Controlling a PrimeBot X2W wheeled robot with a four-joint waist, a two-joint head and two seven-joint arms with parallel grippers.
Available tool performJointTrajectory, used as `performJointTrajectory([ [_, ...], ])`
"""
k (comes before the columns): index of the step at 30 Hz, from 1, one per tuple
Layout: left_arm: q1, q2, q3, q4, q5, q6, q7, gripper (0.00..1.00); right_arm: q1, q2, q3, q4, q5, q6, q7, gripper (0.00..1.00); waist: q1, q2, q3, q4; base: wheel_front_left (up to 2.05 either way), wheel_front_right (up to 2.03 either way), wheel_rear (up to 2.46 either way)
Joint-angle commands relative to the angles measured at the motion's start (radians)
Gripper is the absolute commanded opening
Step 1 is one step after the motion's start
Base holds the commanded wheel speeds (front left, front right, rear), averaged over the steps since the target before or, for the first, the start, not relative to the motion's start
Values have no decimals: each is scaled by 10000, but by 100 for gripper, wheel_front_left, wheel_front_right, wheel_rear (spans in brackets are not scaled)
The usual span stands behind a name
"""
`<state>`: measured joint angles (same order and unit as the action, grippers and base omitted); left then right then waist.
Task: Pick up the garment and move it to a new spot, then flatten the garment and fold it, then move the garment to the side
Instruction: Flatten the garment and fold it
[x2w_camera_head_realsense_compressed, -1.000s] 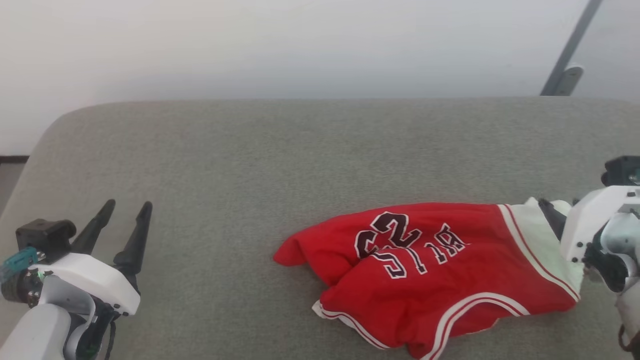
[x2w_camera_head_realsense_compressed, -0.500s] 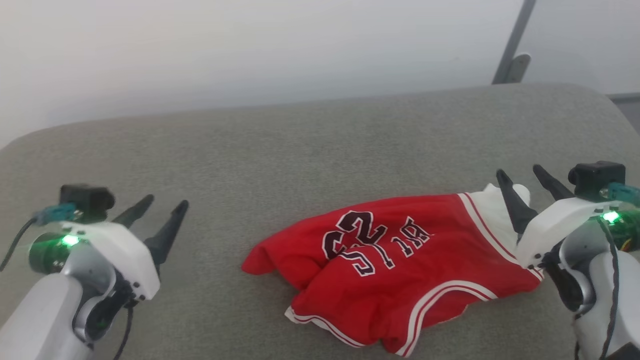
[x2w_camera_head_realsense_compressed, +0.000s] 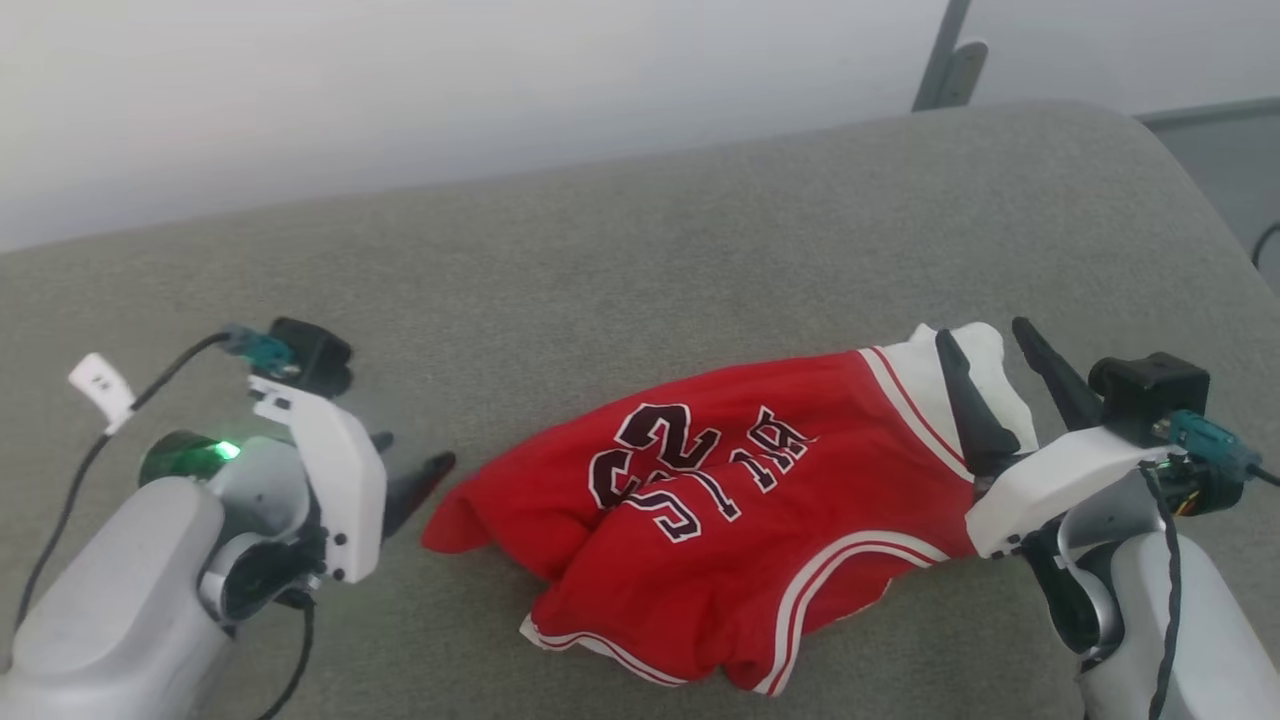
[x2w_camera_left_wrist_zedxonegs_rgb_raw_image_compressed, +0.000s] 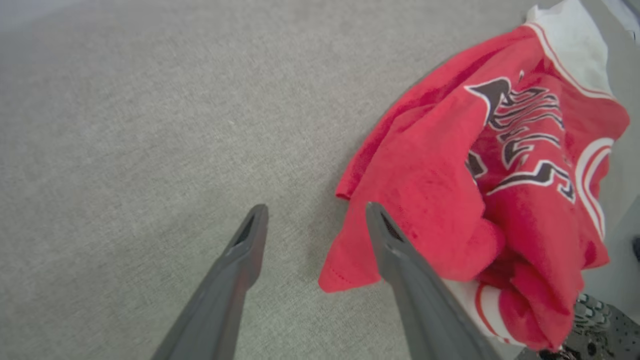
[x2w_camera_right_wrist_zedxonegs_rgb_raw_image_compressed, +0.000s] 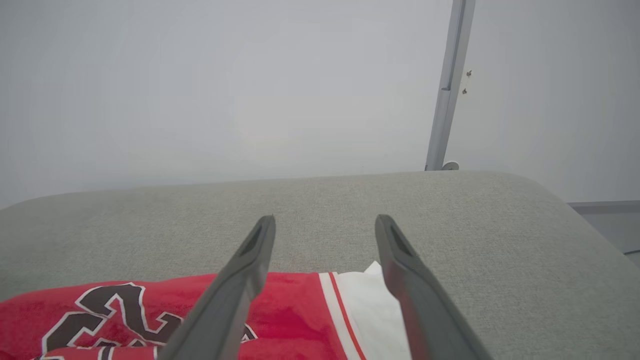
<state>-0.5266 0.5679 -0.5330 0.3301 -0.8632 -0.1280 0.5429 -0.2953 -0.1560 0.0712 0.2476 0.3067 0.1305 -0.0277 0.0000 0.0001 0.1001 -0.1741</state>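
The garment (x2w_camera_head_realsense_compressed: 800, 520) lies crumpled on the grey padded surface (x2w_camera_head_realsense_compressed: 650, 270), a red jersey with black white-outlined lettering and a white sleeve (x2w_camera_head_realsense_compressed: 925, 375) at its right end. My left gripper (x2w_camera_head_realsense_compressed: 410, 455) is open and low, its fingers pointing at the garment's left corner without touching it. In the left wrist view the left gripper (x2w_camera_left_wrist_zedxonegs_rgb_raw_image_compressed: 316, 209) has bare surface and the garment's corner between its fingers, and the rest of the garment (x2w_camera_left_wrist_zedxonegs_rgb_raw_image_compressed: 440, 165) lies to the right. My right gripper (x2w_camera_head_realsense_compressed: 980, 330) hangs open above the white sleeve. The right wrist view shows the right gripper (x2w_camera_right_wrist_zedxonegs_rgb_raw_image_compressed: 325, 220) empty over the garment (x2w_camera_right_wrist_zedxonegs_rgb_raw_image_compressed: 300, 310).
A grey metal pole (x2w_camera_head_realsense_compressed: 945, 60) stands against the white wall behind the surface. The surface's rounded right edge (x2w_camera_head_realsense_compressed: 1200, 220) drops toward the floor. Bare grey surface stretches behind and left of the garment. A white tag (x2w_camera_head_realsense_compressed: 100, 385) hangs on the left arm's cable.
The head camera has swung, shifting the whole picture left. My left gripper has turned and dropped toward the garment's left corner. My right gripper has come further into view over the white sleeve.
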Motion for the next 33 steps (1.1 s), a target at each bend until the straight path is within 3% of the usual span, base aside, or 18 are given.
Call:
performJointTrajectory([
  [1,-203,-95,-163,93,-194,-13,500,100,54,98,1,-47,-55,4,-60,100,0,-1,163,-162,0,0,0],
  [11,-511,-309,-847,149,-470,393,2557,100,-7,260,52,-51,-89,4,-92,100,0,-1,638,-411,0,0,0],
  [19,-710,-758,-1184,769,-230,258,2286,100,-270,386,81,-46,-69,4,-178,100,0,-1,1146,-495,0,0,0],
  [20,-733,-830,-1269,911,-189,198,2170,27,-316,390,80,-27,-70,4,-198,100,0,-1,1186,-494,0,0,0],
  [21,-759,-894,-1309,1072,-213,192,2135,0,-357,399,82,-9,-59,4,-208,100,0,-1,1223,-487,0,0,0],
  [25,-892,-943,-1581,1530,-208,79,2002,0,-426,347,88,19,-66,4,-275,100,0,-1,1289,-435,0,0,0],
  [33,-1890,-255,-1622,1884,356,12,1199,0,-417,250,-102,-123,-143,4,-359,100,0,-1,1290,-145,0,0,0],
])
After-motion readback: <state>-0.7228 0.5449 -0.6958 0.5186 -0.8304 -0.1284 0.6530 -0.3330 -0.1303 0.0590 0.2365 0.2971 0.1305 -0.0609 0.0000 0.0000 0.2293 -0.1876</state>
